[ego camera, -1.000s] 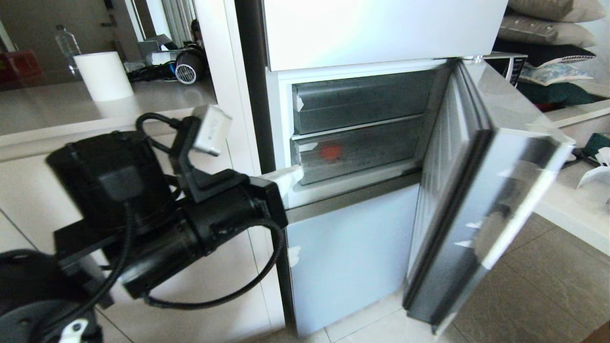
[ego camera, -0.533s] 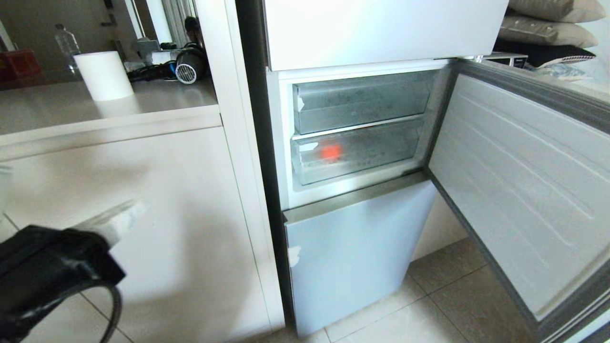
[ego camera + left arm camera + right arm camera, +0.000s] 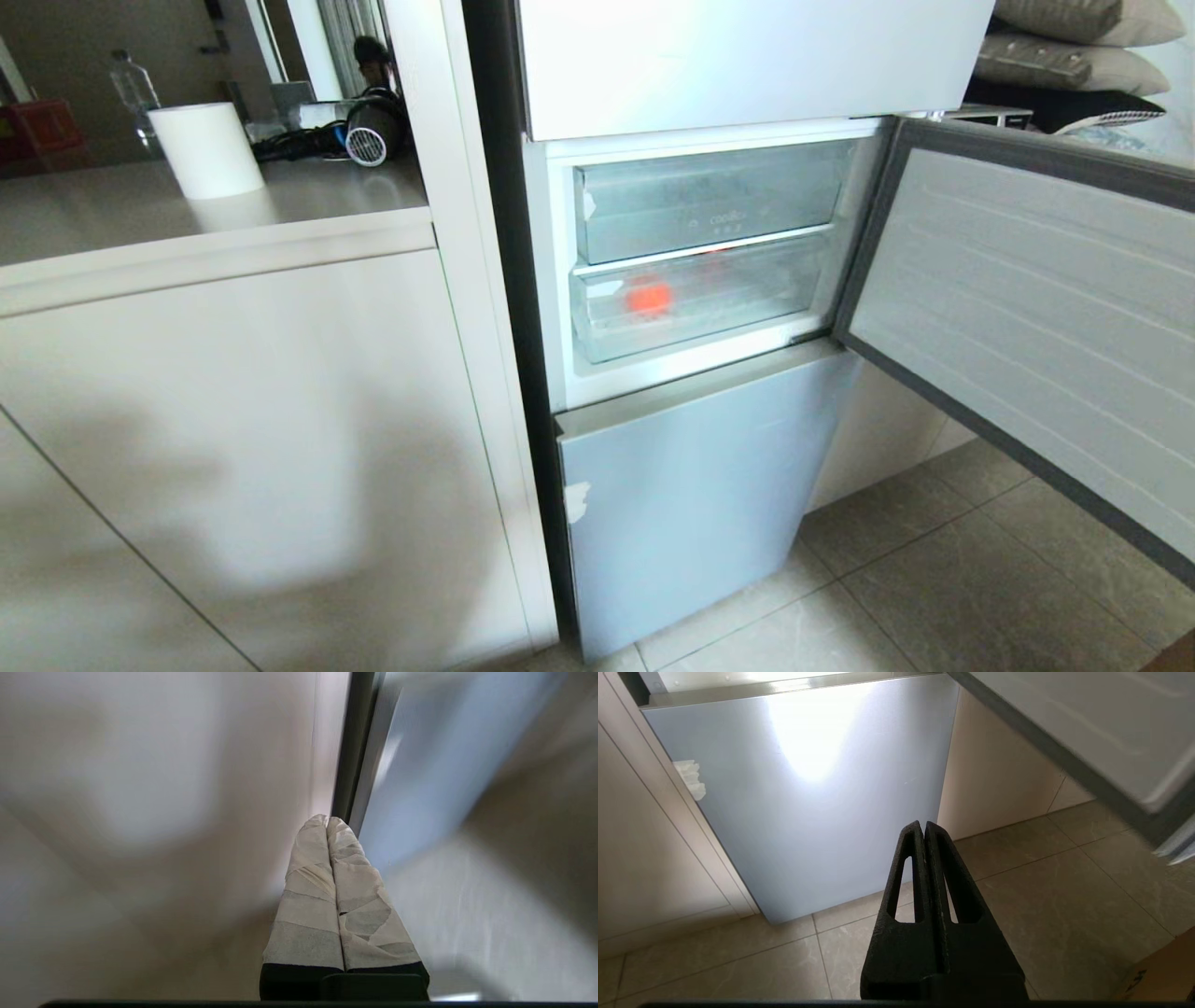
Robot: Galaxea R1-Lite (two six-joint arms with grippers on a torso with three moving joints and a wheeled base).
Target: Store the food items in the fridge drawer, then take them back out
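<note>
Fruit (image 3: 648,297), small, round and red, lies inside the fridge drawer (image 3: 695,317), the lower of two clear bins in the open middle compartment, toward the drawer's left half and blurred by the frosted front; the drawer looks pushed fully in. In the head view the fridge door (image 3: 1027,327) stands swung wide to the right, the upper bin (image 3: 709,201) sits just above the drawer, and neither arm shows, so storing seems done and the taking-out half looks to be what remains. Doing that well probably means catching the drawer's front lip near the middle and drawing it straight out toward the robot, so it does not rack on its runners, and far enough for a claw to come down on the fruit from above. The smooth, round fruit could roll or slip, so a centred grip across its widest part seems wise. In the left wrist view the left claw (image 3: 327,820), its fingers wrapped in pale tape, is pressed together with nothing between them, pointing at the dark seam between the white cabinet (image 3: 163,788) and the blue-grey lower panel (image 3: 434,765), well below the drawer; it would need to rise and spread. In the right wrist view the right claw (image 3: 923,825) is likewise closed and empty, hanging low over the tiled floor (image 3: 1041,896).
</note>
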